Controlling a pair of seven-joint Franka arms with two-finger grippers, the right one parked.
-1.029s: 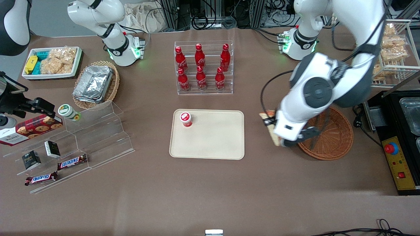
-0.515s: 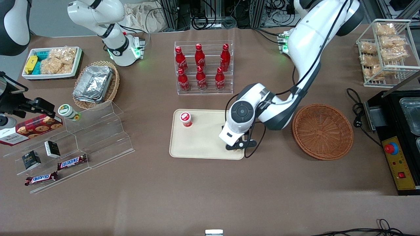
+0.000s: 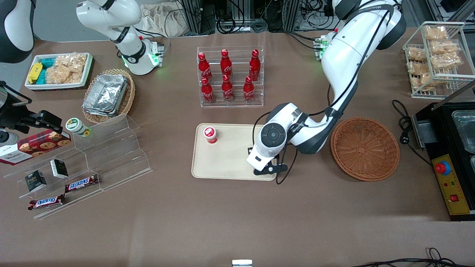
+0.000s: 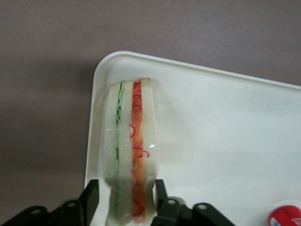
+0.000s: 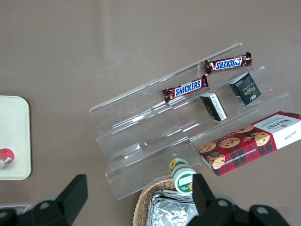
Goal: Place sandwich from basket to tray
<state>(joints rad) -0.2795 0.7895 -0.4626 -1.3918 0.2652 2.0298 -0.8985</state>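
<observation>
The sandwich, white bread with an orange-red and a green filling layer, lies on its edge in a corner of the cream tray. My left gripper is open, one finger on each side of the sandwich's near end, with a small gap at one finger. In the front view the gripper is low over the tray, at the corner nearest the camera and the basket, and the wrist hides the sandwich. The reddish-brown wicker basket stands beside the tray toward the working arm's end, with nothing in it.
A small red-capped cup stands on the tray, toward the parked arm's end. A clear rack of red bottles is farther from the camera. A clear stepped shelf with snacks stands toward the parked arm's end.
The left arm carried the sandwich from the basket across to the tray, then lowered it onto the tray corner. The basket now shows with nothing in it.
</observation>
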